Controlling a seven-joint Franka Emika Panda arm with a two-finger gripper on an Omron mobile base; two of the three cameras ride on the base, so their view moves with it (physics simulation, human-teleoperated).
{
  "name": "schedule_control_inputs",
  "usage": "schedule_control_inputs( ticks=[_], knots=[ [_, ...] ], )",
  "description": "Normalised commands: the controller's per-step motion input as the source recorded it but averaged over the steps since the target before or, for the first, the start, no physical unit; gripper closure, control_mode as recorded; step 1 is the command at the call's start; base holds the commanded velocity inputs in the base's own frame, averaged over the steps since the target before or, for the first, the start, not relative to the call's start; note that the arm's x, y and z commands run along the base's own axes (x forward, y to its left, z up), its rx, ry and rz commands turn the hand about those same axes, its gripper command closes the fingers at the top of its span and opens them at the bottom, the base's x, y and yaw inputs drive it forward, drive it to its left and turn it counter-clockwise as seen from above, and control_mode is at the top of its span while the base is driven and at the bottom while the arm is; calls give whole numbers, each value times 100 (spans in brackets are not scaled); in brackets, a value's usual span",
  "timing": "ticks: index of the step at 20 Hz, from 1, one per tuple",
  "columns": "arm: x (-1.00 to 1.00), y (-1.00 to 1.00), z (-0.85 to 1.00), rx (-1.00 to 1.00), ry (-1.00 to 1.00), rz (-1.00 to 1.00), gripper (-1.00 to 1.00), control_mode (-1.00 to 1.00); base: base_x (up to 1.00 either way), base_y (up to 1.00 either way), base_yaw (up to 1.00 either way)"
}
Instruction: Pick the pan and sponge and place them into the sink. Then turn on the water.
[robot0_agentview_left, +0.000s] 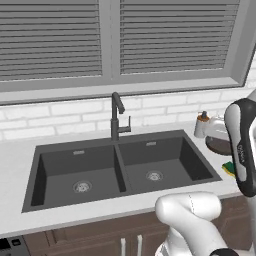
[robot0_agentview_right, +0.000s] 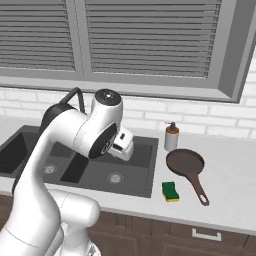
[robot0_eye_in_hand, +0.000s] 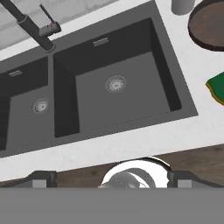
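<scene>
The dark grey double-basin sink (robot0_agentview_left: 172, 159) (robot0_agentview_right: 142, 172) (robot0_eye_in_hand: 135, 103) is set in the white counter, both basins bare. Behind its divider stands the slim dark faucet (robot0_agentview_left: 116, 117) (robot0_eye_in_hand: 33, 28). On the counter right of the sink lies the dark-brown pan (robot0_agentview_right: 186, 162) (robot0_eye_in_hand: 209, 24), its handle pointing toward the front edge. The green and yellow sponge (robot0_agentview_right: 170, 191) (robot0_agentview_left: 229, 168) (robot0_eye_in_hand: 217, 89) sits just in front of the pan. My gripper (robot0_eye_in_hand: 112, 178) hangs above the sink's front rim, open, with nothing between its widely spread fingertips (robot0_eye_in_hand: 41, 178).
A beige soap bottle (robot0_agentview_right: 171, 136) (robot0_agentview_left: 201, 125) stands behind the pan against the white brick wall. Slatted window blinds hang above the ledge. Brown cabinet doors run below the counter's front edge. My arm's elbow (robot0_agentview_left: 242, 145) hides part of the pan in the left base view.
</scene>
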Motion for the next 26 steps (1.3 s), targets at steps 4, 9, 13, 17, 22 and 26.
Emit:
schedule_control_inputs(
  ticks=[4, 9, 13, 17, 22, 26],
  knots=[
    [0, -31, 0, 3, 0, 0, -100, -100, 0, 0, 0],
    [0, -47, -10, -1, 0, 0, -100, -100, 0, 0, 0],
    [0, -58, -16, -9, 0, 2, -100, -100, 0, 0, 0],
    [0, -63, -16, -4, 0, 1, -100, -100, 0, 0, 0],
    [0, -68, -18, -1, 0, 3, -100, -100, 0, 0, 0],
    [7, -61, -25, 0, 0, 5, -100, -100, 0, 0, 0]
  ],
)
